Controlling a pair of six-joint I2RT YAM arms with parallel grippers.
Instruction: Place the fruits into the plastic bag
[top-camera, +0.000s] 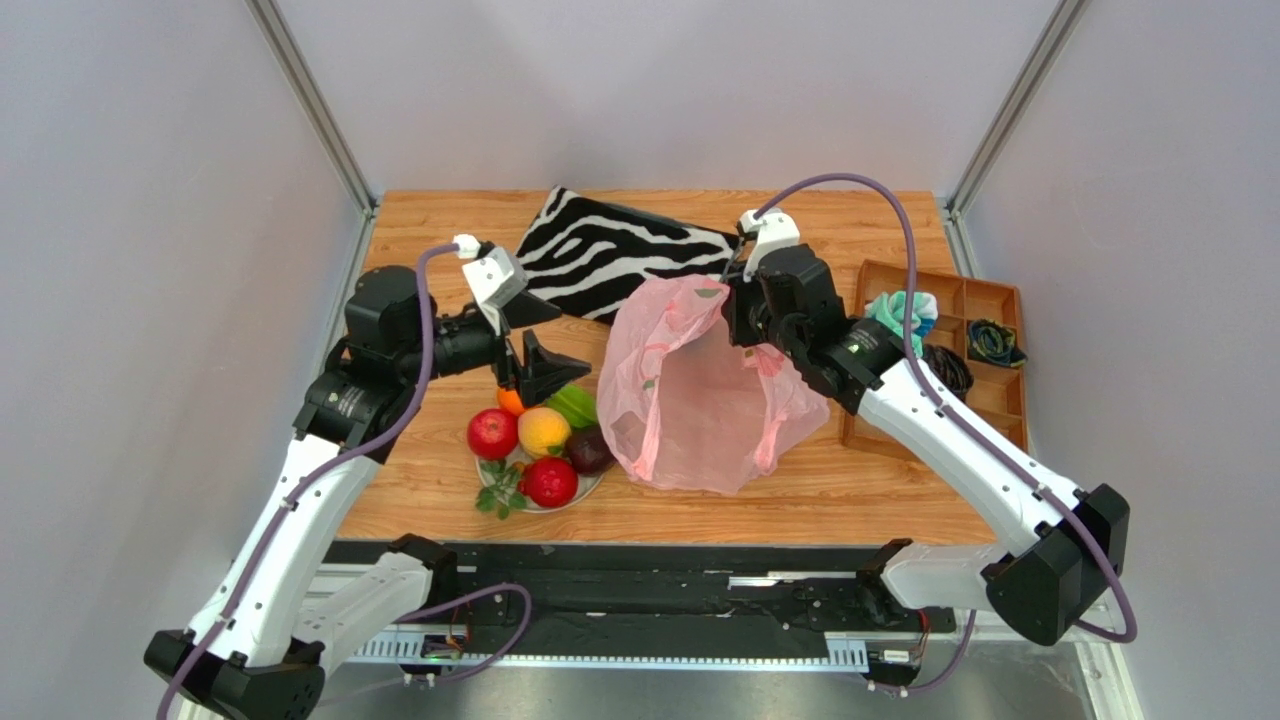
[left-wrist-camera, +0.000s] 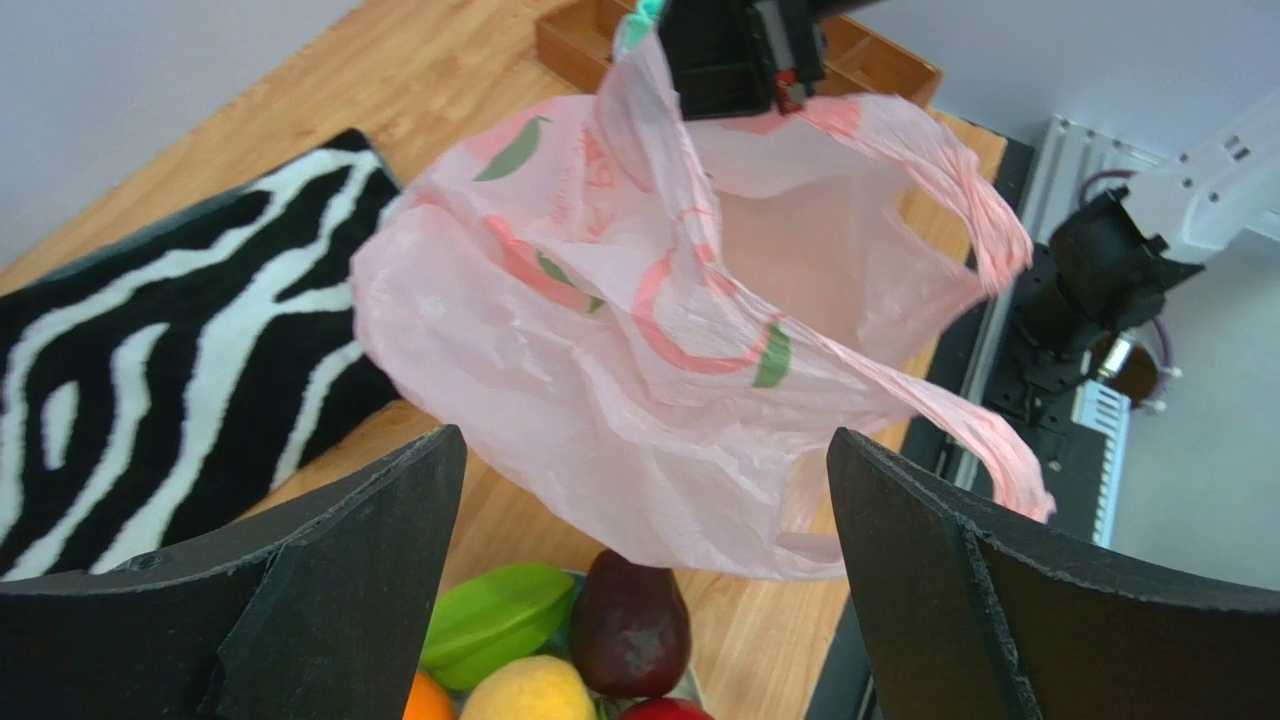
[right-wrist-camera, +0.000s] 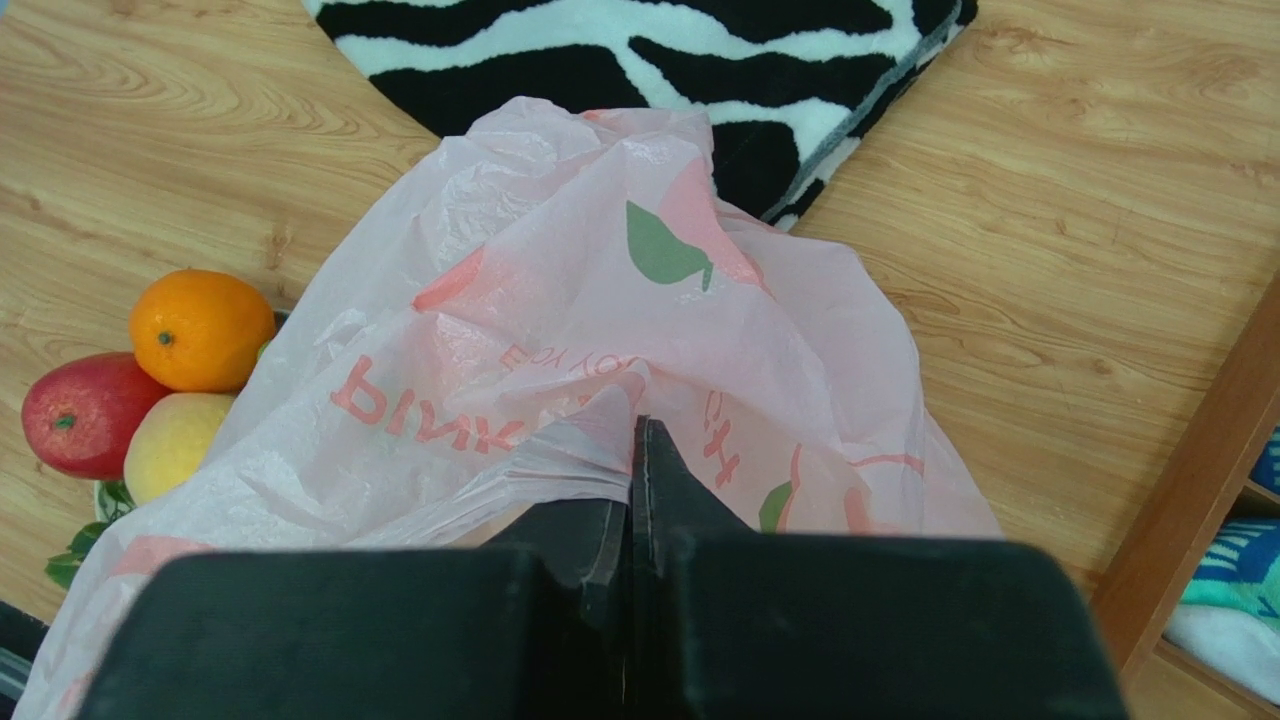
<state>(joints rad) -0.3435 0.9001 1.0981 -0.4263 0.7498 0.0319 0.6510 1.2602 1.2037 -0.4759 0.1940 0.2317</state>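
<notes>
The pink plastic bag (top-camera: 691, 393) hangs over the table's middle, held up by its top edge, with my right gripper (top-camera: 741, 318) shut on that edge. In the right wrist view the fingertips (right-wrist-camera: 639, 435) pinch a fold of the bag (right-wrist-camera: 601, 285). The fruits lie together on a plate (top-camera: 591, 489) left of the bag: an orange (top-camera: 511, 401), a red apple (top-camera: 492, 434), a yellow-orange one (top-camera: 544, 431), a green ridged one (top-camera: 573, 405), a dark maroon one (top-camera: 588, 450), a red one (top-camera: 550, 482) and a leafy sprig (top-camera: 499, 492). My left gripper (top-camera: 541, 372) hovers open high above the table, empty; between its fingers its wrist view shows the maroon fruit (left-wrist-camera: 628, 623) and the bag (left-wrist-camera: 676, 300).
A zebra-striped pouch (top-camera: 616, 248) lies flat at the back, behind the bag. A wooden compartment tray (top-camera: 962, 281) with a teal cloth (top-camera: 902, 312) and dark cords stands at the right edge. The table's front edge runs just below the plate.
</notes>
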